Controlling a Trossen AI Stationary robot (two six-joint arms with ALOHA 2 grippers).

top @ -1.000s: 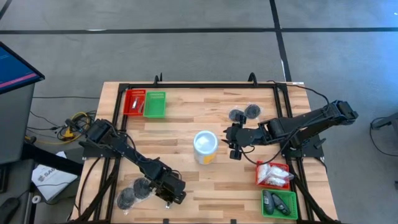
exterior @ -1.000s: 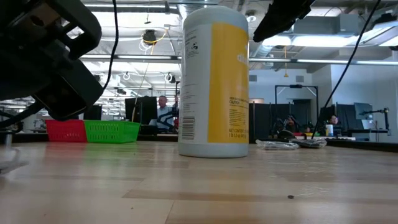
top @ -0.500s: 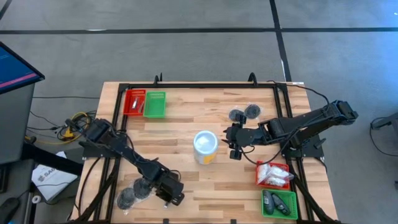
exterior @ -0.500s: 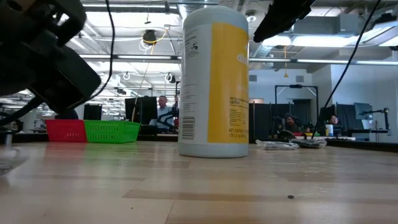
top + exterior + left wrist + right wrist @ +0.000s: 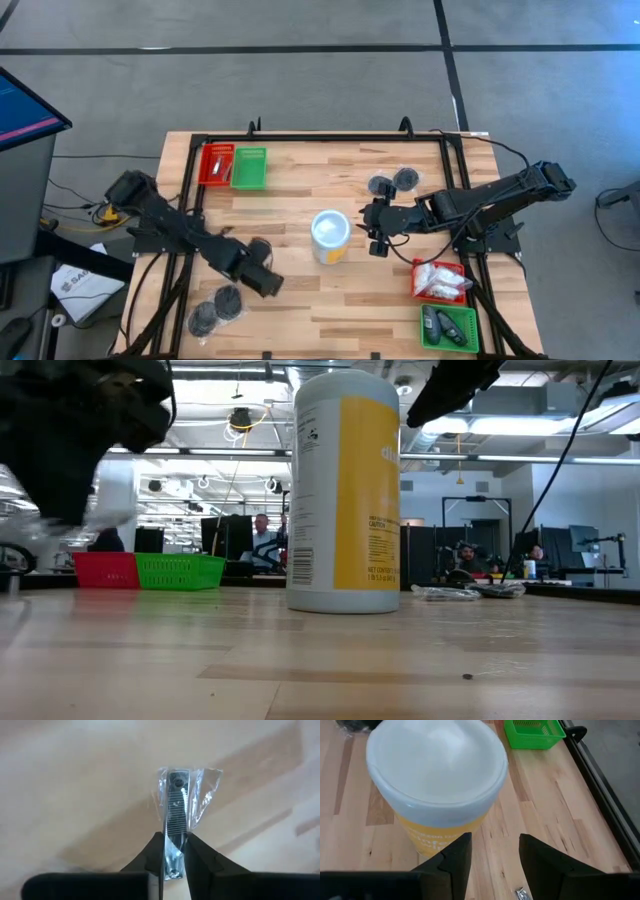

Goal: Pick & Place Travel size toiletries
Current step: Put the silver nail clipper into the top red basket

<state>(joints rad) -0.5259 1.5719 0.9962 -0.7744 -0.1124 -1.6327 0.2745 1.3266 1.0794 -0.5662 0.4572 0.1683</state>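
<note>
A slim metal item in a clear wrapper (image 5: 176, 815) was clamped between the fingers (image 5: 150, 857) of the left gripper (image 5: 262, 281), its wrapped end projecting forward past the fingertips, above the wooden table (image 5: 300, 200). Dark round toiletries (image 5: 218, 305) lay near that gripper. The right gripper (image 5: 375, 232) was held with fingers apart, ungrasping, just beside the white canister (image 5: 330, 235).
</note>
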